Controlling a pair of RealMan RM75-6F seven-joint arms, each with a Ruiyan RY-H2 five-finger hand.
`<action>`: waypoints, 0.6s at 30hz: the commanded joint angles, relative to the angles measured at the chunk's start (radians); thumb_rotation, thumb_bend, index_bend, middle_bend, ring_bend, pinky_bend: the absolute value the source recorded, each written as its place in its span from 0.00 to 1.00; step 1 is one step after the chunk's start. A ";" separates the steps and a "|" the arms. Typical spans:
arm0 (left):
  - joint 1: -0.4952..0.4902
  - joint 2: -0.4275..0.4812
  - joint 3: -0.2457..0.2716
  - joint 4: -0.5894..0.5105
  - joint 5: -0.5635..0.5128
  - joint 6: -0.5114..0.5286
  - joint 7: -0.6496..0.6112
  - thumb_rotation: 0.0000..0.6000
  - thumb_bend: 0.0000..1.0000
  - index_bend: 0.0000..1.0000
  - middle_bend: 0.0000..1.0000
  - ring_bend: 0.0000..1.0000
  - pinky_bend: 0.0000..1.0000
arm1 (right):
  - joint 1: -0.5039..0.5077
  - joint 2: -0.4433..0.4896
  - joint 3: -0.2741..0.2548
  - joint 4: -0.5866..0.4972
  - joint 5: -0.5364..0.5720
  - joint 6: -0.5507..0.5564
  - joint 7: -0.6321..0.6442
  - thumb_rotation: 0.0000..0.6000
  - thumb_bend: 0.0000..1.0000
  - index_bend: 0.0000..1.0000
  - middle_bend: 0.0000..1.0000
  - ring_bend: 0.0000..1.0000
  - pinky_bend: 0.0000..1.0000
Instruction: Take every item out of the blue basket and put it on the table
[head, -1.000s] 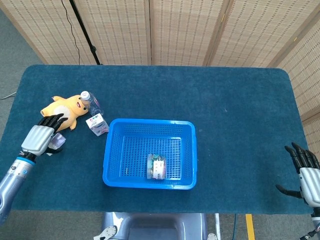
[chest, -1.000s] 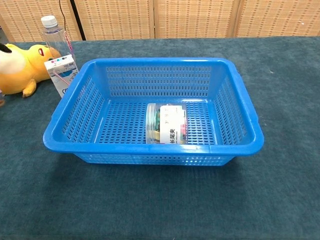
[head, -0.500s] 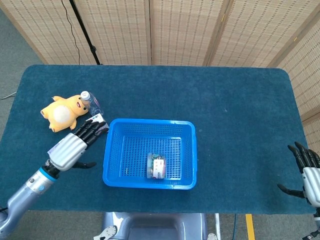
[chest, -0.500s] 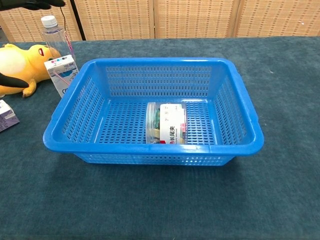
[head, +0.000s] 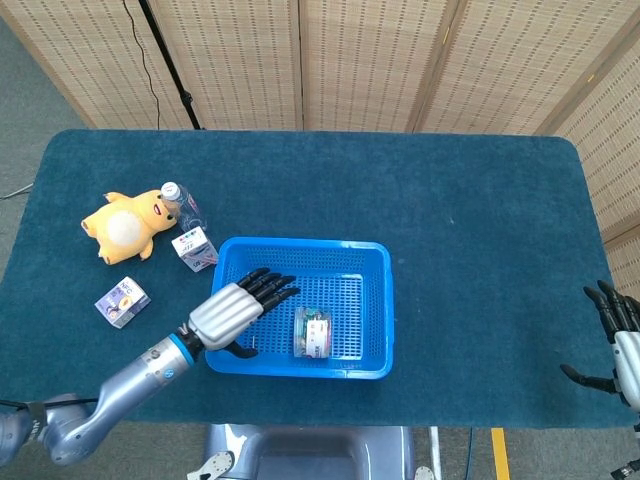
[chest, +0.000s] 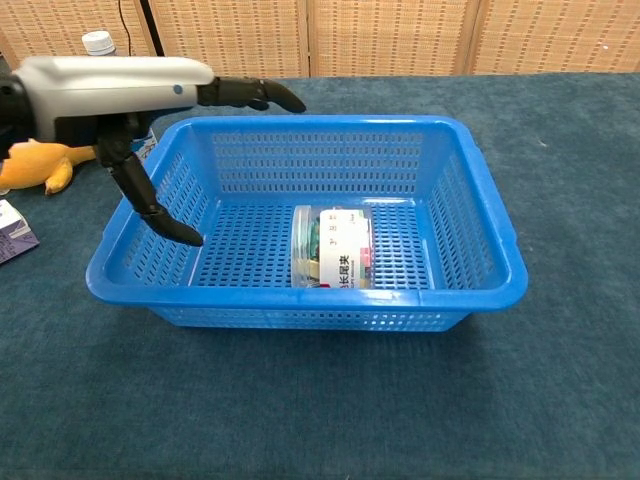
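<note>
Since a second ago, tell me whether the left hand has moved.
Yes. The left hand has swung rightward, from beside the yellow plush toy to above the blue plastic basket's left side.

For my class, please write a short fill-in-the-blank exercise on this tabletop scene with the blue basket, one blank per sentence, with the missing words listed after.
1. The only item left inside the blue plastic basket is a clear ____ with a white label.
2. The robot's ____ hand reaches over the basket.
3. The yellow plush toy lies on the ____.
4. The right hand holds ____.

Missing words: jar; left; table; nothing
</note>
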 joint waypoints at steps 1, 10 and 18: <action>-0.067 -0.063 -0.033 -0.024 -0.117 -0.050 0.092 1.00 0.00 0.00 0.00 0.00 0.00 | 0.001 0.000 0.000 0.001 0.001 -0.002 0.001 1.00 0.00 0.00 0.00 0.00 0.00; -0.164 -0.170 -0.030 0.013 -0.321 -0.051 0.199 1.00 0.00 0.00 0.00 0.00 0.00 | 0.002 -0.001 0.000 0.000 -0.001 -0.003 -0.002 1.00 0.00 0.00 0.00 0.00 0.00; -0.217 -0.238 -0.030 0.078 -0.424 -0.028 0.234 1.00 0.00 0.00 0.00 0.00 0.00 | 0.006 -0.002 0.001 0.002 0.002 -0.009 -0.004 1.00 0.00 0.00 0.00 0.00 0.00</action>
